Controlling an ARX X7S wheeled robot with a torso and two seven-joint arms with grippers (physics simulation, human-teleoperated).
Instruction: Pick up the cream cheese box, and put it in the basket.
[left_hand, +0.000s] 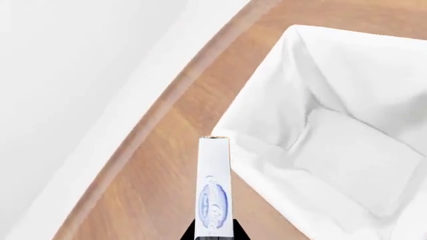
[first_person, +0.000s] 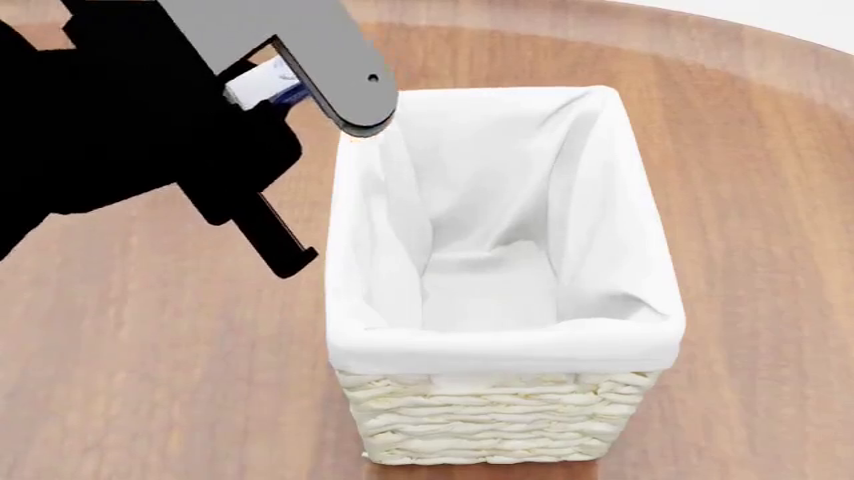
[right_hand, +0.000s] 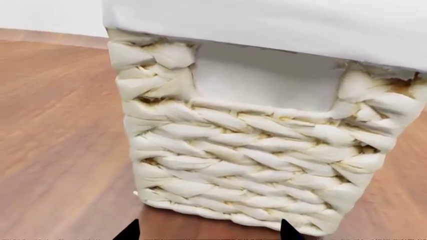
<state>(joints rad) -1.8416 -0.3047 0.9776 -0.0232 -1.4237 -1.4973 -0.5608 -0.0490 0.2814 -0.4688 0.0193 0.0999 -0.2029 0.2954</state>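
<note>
Up at ten o'clock in the head view, the black left gripper (first_person: 274, 85) is clamped on the small flat white cream cheese box with blue print (first_person: 263, 83), holding it in the air just outside the far-left corner of the tall cream woven wicker basket (first_person: 494, 420). Its white cloth liner (first_person: 494, 345) folds over the rim, and nothing lies inside. The round brown wooden table (first_person: 147, 340) spreads beneath.

From the left wrist view, the box stands edge-on between the jaws (left_hand: 215, 185), with the liner's rim (left_hand: 260, 150) close beside it at three o'clock. To finish well, I judge the arm should carry the box sideways past that rim, centre it over the opening, then lower before letting go, so the box cannot catch the cloth.

From the right wrist view, only two dark fingertips (right_hand: 128, 232) of the right gripper (right_hand: 208, 232) show at six o'clock, spread apart and empty, facing the basket's woven wall.
</note>
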